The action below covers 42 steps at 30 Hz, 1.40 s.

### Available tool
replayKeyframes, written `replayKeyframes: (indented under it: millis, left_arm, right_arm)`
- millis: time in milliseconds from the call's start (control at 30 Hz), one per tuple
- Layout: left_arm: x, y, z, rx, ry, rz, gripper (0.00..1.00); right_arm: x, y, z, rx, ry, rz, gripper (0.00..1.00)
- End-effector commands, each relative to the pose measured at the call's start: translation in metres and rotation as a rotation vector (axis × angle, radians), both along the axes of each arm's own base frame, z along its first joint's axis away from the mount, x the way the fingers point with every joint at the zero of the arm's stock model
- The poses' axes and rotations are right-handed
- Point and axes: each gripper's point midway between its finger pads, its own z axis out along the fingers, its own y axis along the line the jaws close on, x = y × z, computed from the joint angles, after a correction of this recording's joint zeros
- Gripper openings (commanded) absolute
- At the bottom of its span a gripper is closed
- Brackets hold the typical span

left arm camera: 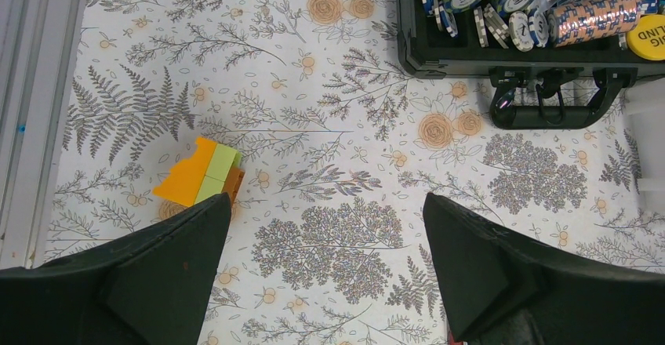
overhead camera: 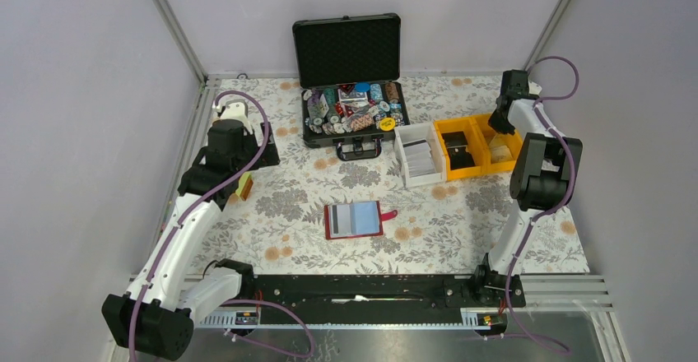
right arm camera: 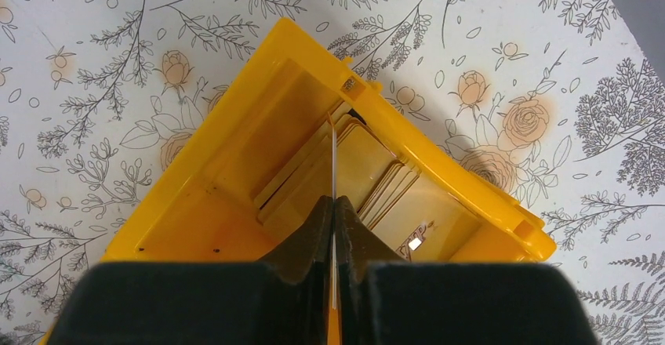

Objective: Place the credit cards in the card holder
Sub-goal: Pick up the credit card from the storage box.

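Pinching one credit card [right arm camera: 332, 157] edge-on, your right end effector [right arm camera: 333, 227] is gripping with its jaws nearly together, right over the yellow bin [right arm camera: 235, 118] at the far right of the worktop [overhead camera: 288, 214]. The other credit cards [right arm camera: 372, 168], tan-gold, are lying fanned on the bin floor. You are likely handling something very light, stiff but springy, and slick on both faces, so a hold this close to one edge is probably letting it pivot or slide if it brushes anything. Whether its lower edge is clearing the bin wall, you cannot tell from here. The bin's walls are crowding the card on both sides, and a white bin [overhead camera: 403, 144] and a black case [overhead camera: 350, 103] are standing just beyond the yellow ones, so straight up looks like the freest way out. The card holder [overhead camera: 355, 220] is lying open near the middle of the worktop, well apart from the bins, with pale cards showing on its inner face and bare patterned surface all around it. Your left end effector [left arm camera: 325, 259] is hanging wide and holding nothing, near a coloured block [left arm camera: 202, 174] on the left side.
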Motion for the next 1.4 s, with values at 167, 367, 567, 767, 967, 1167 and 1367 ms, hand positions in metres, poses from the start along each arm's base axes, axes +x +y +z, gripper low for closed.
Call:
replayKeyframes:
  millis: [167,367,567,767,967,1167,1367]
  left_arm:
    - [0.007,-0.006,0.01,-0.02,-0.044,-0.017,0.99]
    - [0.006,-0.007,0.01,-0.021,-0.045,-0.021,0.99]
    - [0.006,-0.008,0.009,-0.021,-0.042,-0.023,0.99]
    - [0.007,-0.008,0.008,-0.021,-0.039,-0.025,0.99]
    - [0.007,-0.01,0.008,-0.023,-0.037,-0.029,0.99]
    - [0.008,-0.019,0.008,-0.049,-0.031,-0.064,0.99]
    - [0.008,-0.049,0.021,-0.178,-0.039,-0.155,0.99]
  right_arm:
    - [0.002,-0.004,0.013,-0.015,0.012,0.02,0.08]
    - [0.001,-0.004,0.012,-0.018,0.028,0.028,0.11]
    - [-0.001,-0.003,0.009,-0.016,0.037,0.034,0.12]
    - [-0.003,-0.003,0.016,-0.019,0.034,0.031,0.0]
    - [-0.002,-0.003,0.04,-0.024,0.013,0.042,0.0]
    - [-0.004,-0.003,0.075,-0.052,-0.044,0.067,0.0]
    - [-0.008,0.003,0.115,-0.059,-0.143,0.096,0.0]
